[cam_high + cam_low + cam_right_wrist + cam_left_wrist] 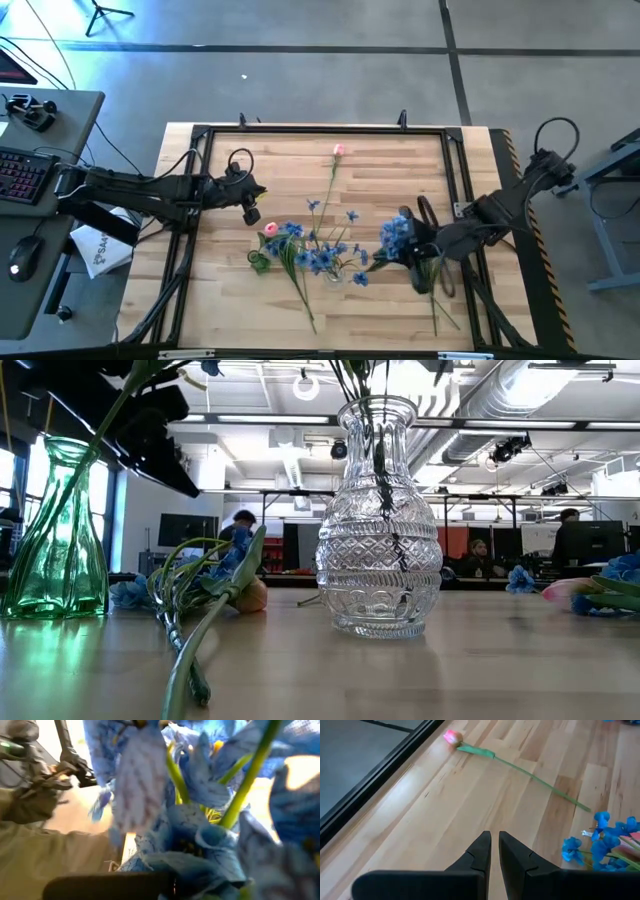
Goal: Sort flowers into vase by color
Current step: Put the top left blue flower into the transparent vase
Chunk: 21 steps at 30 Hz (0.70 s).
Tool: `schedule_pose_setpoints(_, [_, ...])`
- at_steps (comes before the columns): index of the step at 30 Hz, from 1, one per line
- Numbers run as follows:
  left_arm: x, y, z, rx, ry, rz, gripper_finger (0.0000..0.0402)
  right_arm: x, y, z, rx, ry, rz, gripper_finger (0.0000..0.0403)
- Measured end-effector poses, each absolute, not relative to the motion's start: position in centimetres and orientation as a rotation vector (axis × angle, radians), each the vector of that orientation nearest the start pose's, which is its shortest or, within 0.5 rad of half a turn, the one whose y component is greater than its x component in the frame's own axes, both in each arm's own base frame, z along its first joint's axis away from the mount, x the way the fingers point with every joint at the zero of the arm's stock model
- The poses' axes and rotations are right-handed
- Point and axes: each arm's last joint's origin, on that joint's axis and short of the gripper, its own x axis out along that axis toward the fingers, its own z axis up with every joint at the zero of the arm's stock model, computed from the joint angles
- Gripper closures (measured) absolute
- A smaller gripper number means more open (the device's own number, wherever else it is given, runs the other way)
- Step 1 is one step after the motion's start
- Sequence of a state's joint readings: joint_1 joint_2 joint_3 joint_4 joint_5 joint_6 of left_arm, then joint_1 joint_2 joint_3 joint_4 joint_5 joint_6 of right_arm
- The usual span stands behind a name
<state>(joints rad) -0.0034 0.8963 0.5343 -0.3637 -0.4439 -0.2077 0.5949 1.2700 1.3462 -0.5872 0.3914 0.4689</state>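
Blue spray carried toward the vases for colour sorting

A blue flower spray [396, 237] is held by the right gripper [412, 250], jaws closed on its stem, beside the clear vase [379, 520]. The left gripper [492, 851], jaws nearly closed and empty, is parked near a pink tulip [453, 737] lying unsorted.

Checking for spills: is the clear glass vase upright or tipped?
Upright. In the low view the clear vase stands on its base on the table, with dark stems running down inside it.
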Motion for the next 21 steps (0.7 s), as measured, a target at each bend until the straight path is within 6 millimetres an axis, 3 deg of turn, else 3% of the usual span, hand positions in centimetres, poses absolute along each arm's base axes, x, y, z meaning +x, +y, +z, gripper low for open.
schedule_pose_setpoints(5, [17.7, 1.1, 21.8, -0.031, 0.643, 0.494, 0.0378, 25.6, 14.0, 40.3, 0.172, 0.529, 0.032, 0.0402])
schedule_pose_setpoints(14, [17.8, 0.6, 21.9, -0.026, 0.636, 0.471, 0.0378, 31.0, 13.7, 38.8, 0.184, 0.68, 0.068, 0.0399])
schedule_pose_setpoints(21, [17.8, 0.3, 21.9, -0.022, 0.635, 0.454, 0.0378, 32.6, 12.6, 37.5, 0.161, 0.731, 0.043, 0.0364])
